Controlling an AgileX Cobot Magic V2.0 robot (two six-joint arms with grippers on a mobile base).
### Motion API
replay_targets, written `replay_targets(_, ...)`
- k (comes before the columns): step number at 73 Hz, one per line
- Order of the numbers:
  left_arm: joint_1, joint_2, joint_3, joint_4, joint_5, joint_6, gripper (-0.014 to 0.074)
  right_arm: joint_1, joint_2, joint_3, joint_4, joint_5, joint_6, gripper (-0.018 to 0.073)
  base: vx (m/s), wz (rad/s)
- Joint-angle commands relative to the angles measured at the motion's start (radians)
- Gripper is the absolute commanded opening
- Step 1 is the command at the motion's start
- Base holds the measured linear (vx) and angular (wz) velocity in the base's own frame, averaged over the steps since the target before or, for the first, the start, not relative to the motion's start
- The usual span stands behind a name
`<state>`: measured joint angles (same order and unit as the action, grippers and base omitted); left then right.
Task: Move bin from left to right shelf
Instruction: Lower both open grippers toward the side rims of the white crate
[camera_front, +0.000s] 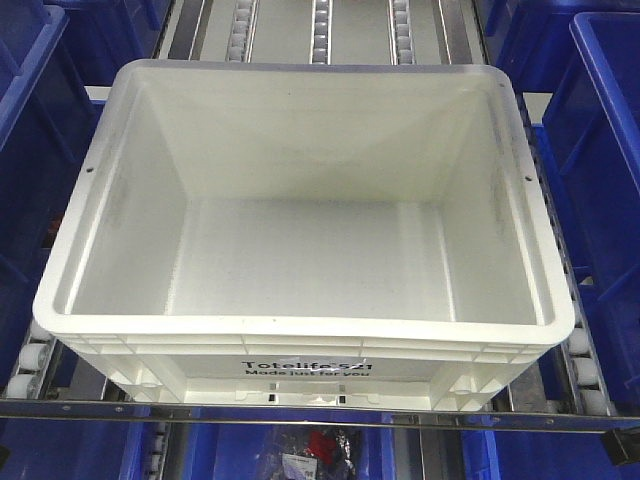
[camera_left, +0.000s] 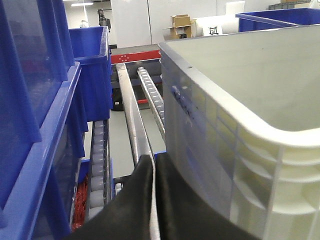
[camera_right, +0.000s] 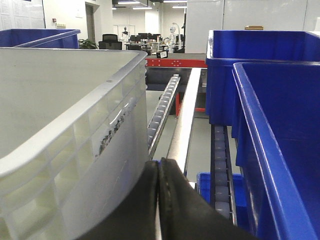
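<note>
Black padded fingers of the left hand (camera_left: 153, 172) are pressed together on nothing, low just beside the left end wall of the bin (camera_left: 200, 130); the right hand (camera_right: 159, 175), equally near, is closed the same way at the bin's right end. The white bin lies between them on shelf rollers (camera_front: 30, 365), printed long side facing the robot, long axis left to right, blue bins (camera_front: 30, 150) flanking it.

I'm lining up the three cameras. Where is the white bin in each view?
Front view: white bin fills the centre, seen from above.
Left wrist view: white bin on the right, corner nearest.
Right wrist view: white bin on the left, corner nearest.
Shared landmark: the roller rails.
</note>
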<state>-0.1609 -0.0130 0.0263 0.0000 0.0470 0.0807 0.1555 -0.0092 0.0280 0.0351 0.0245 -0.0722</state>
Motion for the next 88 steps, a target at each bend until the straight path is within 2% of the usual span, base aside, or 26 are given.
replay_targets(1,0.001,-0.011,-0.018,0.000,-0.068,-0.010,-0.0006,-0.001,-0.010,0.018,-0.006,-0.077,-0.008,-0.0008,0.00,0.00)
replay_targets(27,0.001,-0.011,-0.018,0.000,-0.070,-0.011,-0.0006,-0.001,-0.010,0.018,-0.006,-0.091,-0.008,-0.0008,0.00,0.00)
replay_targets(40,0.001,-0.011,-0.027,0.000,-0.175,-0.012,-0.0006,-0.001,-0.010,0.010,0.059,-0.201,0.064,-0.0008,0.00,0.00)
replay_targets(46,0.001,-0.011,-0.050,0.000,-0.223,-0.013,-0.0006,-0.001,-0.010,-0.022,0.065,-0.172,0.089,-0.0008,0.00,0.00)
replay_targets(51,0.001,-0.011,-0.088,0.000,-0.206,-0.013,-0.0006,-0.001,-0.010,-0.063,0.065,-0.119,0.090,-0.0008,0.00,0.00)
replay_targets(58,0.001,-0.011,-0.174,0.000,-0.106,-0.013,-0.0006,-0.001,-0.009,-0.140,0.065,-0.015,0.090,-0.0008,0.00,0.00)
replay_targets(74,0.001,0.091,-0.445,-0.017,0.317,-0.013,-0.0006,-0.001,0.120,-0.434,0.080,0.376,0.089,-0.0008,0.00,0.00)
replay_targets(80,0.001,0.172,-0.538,-0.061,0.442,-0.013,-0.0006,-0.001,0.220,-0.539,0.080,0.501,0.084,-0.0008,0.00,0.00)
replay_targets(88,0.001,0.319,-0.644,-0.165,0.546,-0.013,-0.0006,-0.001,0.362,-0.680,0.080,0.628,0.072,-0.0008,0.00,0.00)
